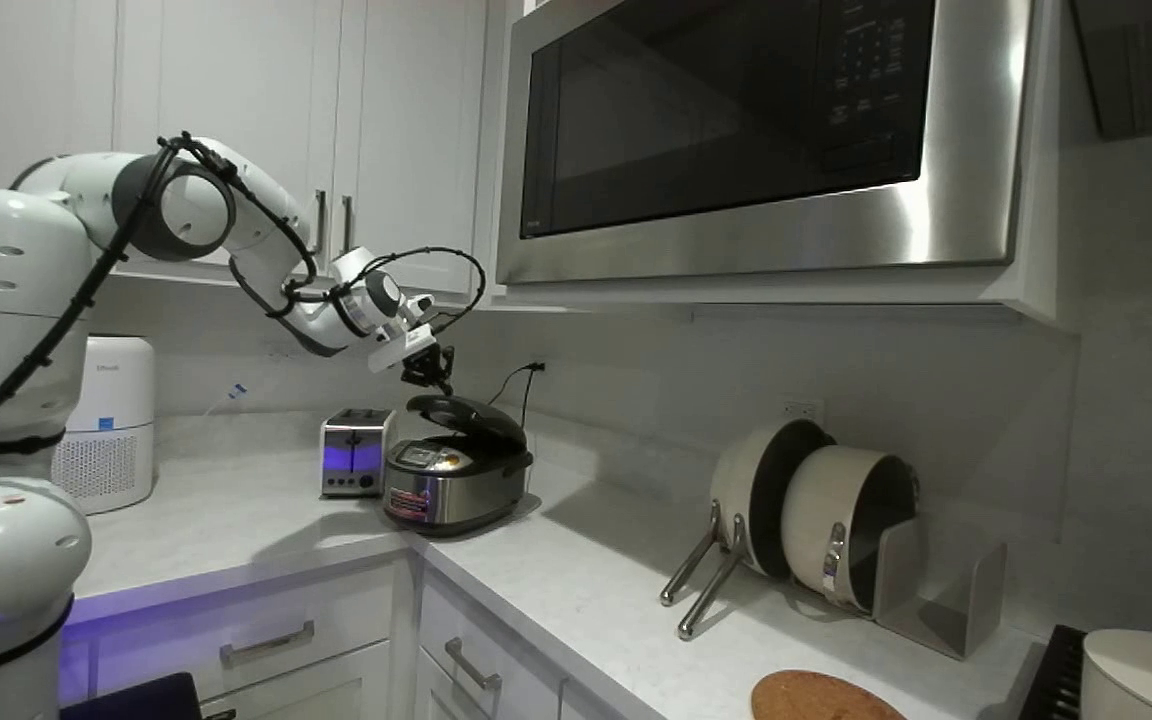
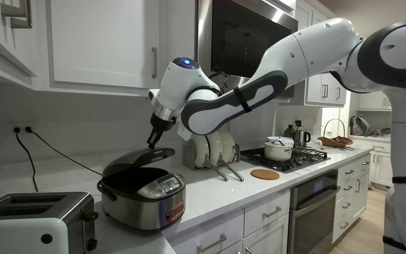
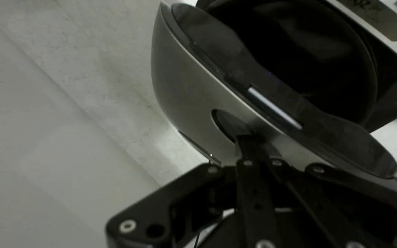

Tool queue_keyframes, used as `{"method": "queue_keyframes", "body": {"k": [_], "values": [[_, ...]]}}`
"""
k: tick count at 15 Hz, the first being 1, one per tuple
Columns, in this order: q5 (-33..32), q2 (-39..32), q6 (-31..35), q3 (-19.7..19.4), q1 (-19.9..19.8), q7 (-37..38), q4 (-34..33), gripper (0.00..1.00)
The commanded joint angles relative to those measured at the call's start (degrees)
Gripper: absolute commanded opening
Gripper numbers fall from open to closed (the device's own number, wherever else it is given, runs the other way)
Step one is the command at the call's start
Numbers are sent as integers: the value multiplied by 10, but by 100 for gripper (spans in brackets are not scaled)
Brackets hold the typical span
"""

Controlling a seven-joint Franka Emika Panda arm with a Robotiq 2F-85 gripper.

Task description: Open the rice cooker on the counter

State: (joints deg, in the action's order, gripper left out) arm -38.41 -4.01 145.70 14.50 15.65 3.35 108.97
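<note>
In both exterior views, the arm arches, tool down at the lid.

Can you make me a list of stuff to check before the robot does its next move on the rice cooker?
1. Rice cooker upright on the counter: ok.
2. Lid unlatched: ok, its front is lifted off the body.
3. Lid all the way open: not ok, it leans only partway back.
4. Gripper shut: ok, its fingers are together in the wrist view.
5. Fingertips touching the lid: cannot tell for sure; they are right at its outer side.
6. Toaster out of the lid's way: ok, it stands beside the cooker, apart from the lid.
</note>
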Motion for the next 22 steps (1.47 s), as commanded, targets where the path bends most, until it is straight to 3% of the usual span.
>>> {"method": "queue_keyframes", "body": {"k": [1, 8, 11, 15, 21, 22], "values": [[-33, 17, -56, 7, 18, 2, -24, 0], [-128, 62, -110, 28, 29, 47, -26, 0], [-130, 78, -147, 41, 32, 40, -28, 0], [-10, 89, -224, 47, 34, -55, -44, 0], [257, 104, -385, 22, 25, -256, -122, 0], [280, 104, -422, 17, 21, -266, -143, 26]]}}
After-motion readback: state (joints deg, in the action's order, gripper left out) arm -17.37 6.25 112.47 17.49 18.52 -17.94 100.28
